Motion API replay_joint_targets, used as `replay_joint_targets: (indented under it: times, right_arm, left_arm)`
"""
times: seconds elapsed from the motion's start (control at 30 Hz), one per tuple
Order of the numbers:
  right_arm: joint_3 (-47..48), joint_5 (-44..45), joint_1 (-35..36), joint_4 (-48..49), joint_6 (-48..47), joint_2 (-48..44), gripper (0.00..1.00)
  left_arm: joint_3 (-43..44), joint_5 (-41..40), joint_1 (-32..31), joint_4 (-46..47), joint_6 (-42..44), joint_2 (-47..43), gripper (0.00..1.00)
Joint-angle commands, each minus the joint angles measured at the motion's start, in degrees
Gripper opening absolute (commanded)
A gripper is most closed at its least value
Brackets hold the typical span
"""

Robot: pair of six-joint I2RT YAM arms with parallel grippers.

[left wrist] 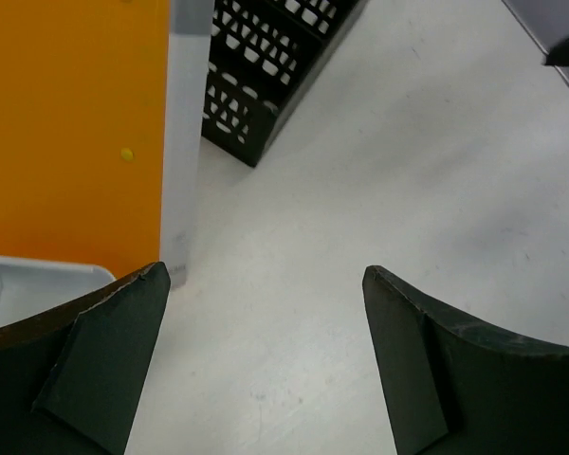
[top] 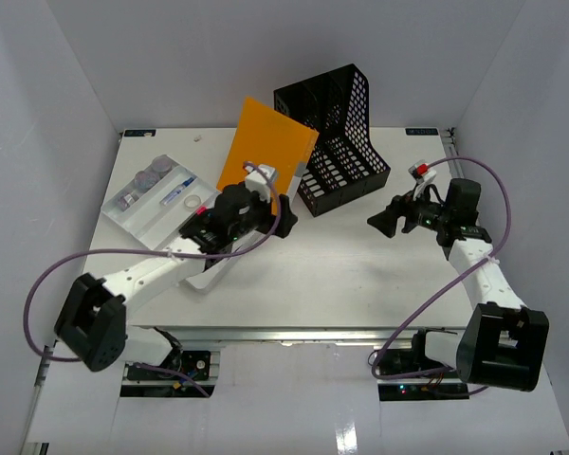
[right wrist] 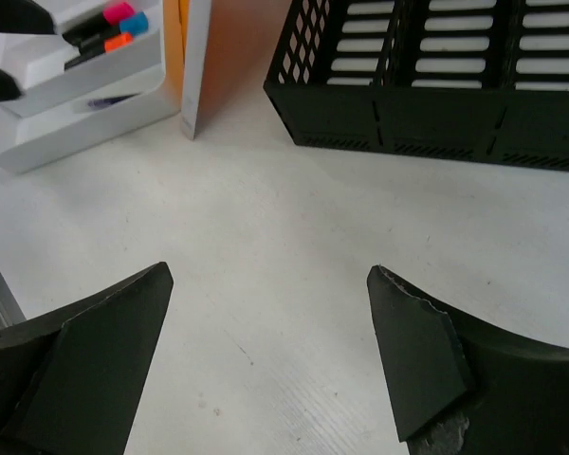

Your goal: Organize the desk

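Observation:
The desk [top: 341, 275] is a wide white tabletop with a metal rail along its front edge. A black mesh file holder [top: 337, 142] stands at the back middle, and an orange folder [top: 266, 142] leans upright against its left side. My left gripper [top: 284, 216] hovers just in front of the folder. It is open, with only bare desk between its fingers [left wrist: 123, 332]. My right gripper [top: 387, 221] hangs to the right of the holder, pointing left. It too is open and holds nothing. The right wrist view shows the holder [right wrist: 436, 85] and the folder [right wrist: 223, 47] beyond those fingers [right wrist: 412, 351].
A white compartmented tray [top: 161, 194] lies at the left and holds small jars and pens. Its markers [right wrist: 114, 24] show in the right wrist view. White walls close in the desk on three sides. Purple cables loop beside both arms.

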Motion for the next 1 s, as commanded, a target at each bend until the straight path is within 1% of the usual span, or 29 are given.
replay_joint_targets:
  times: [0.0, 0.07, 0.13, 0.23, 0.3, 0.33, 0.43, 0.5, 0.53, 0.57, 0.63, 0.8, 0.83, 0.9, 0.97]
  right_arm:
    - [-4.2, -5.8, -0.9, 19.8, 18.5, -3.4, 0.90]
    - [-6.1, -5.0, -0.8, 23.8, 22.3, -4.0, 0.90]
    - [-7.0, -3.1, -0.7, 25.8, 25.8, -4.1, 0.90]
    - [-7.3, -0.2, 0.4, 28.3, 28.0, -3.5, 0.90]
    - [-6.8, 1.9, 3.0, 29.5, 27.5, -2.3, 0.91]
    - [-5.6, 3.1, 5.8, 29.9, 26.3, -0.7, 0.91]
    - [2.8, 6.4, 11.9, 27.1, 23.0, 7.7, 0.92]
    - [7.5, 7.5, 15.8, 24.9, 22.8, 14.3, 0.94]
    - [9.8, 7.7, 17.0, 24.3, 23.2, 14.9, 0.95]
    - [13.2, 8.2, 18.2, 23.6, 23.4, 17.5, 0.96]
    - [19.6, 8.9, 20.6, 22.4, 24.0, 24.7, 0.97]
    - [29.4, 12.3, 25.2, 21.1, 25.2, 32.6, 1.00]
    - [30.7, 12.6, 26.0, 21.1, 25.6, 34.4, 0.99]
    - [34.3, 13.5, 27.3, 20.4, 25.6, 37.3, 0.94]
    - [37.0, 14.9, 28.2, 19.6, 25.7, 40.6, 0.93]
  left_arm:
    - [8.7, -20.1, -4.0, -0.1, -1.3, 8.5, 0.92]
    - [10.6, -21.0, -4.6, -0.1, -0.7, 11.2, 0.90]
    - [11.4, -20.8, -4.7, -0.4, -0.2, 12.3, 0.89]
    - [10.2, -20.0, -4.7, -0.9, 1.3, 10.3, 0.90]
    - [8.8, -17.9, -4.7, -1.6, 3.4, 6.7, 0.91]
    - [6.9, -17.0, -4.7, -2.0, 5.0, 3.8, 0.93]
    - [1.5, -15.3, -4.6, -5.3, 8.9, -3.7, 0.98]
    - [-3.3, -15.1, -4.4, -7.2, 9.7, -10.4, 0.98]
    - [-5.2, -15.1, -4.4, -7.9, 10.0, -13.2, 0.98]
    - [-7.5, -15.3, -4.3, -8.7, 10.2, -16.6, 0.98]
    - [-11.4, -16.1, -4.2, -10.6, 10.8, -23.5, 0.98]
    - [-15.7, -18.4, -4.0, -14.6, 12.5, -34.9, 0.98]
    - [-16.3, -18.9, -4.0, -15.0, 12.6, -37.0, 0.98]
    - [-17.5, -19.8, -4.0, -16.0, 12.4, -40.6, 0.98]
    - [-18.5, -19.9, -4.0, -16.1, 12.0, -43.3, 0.98]
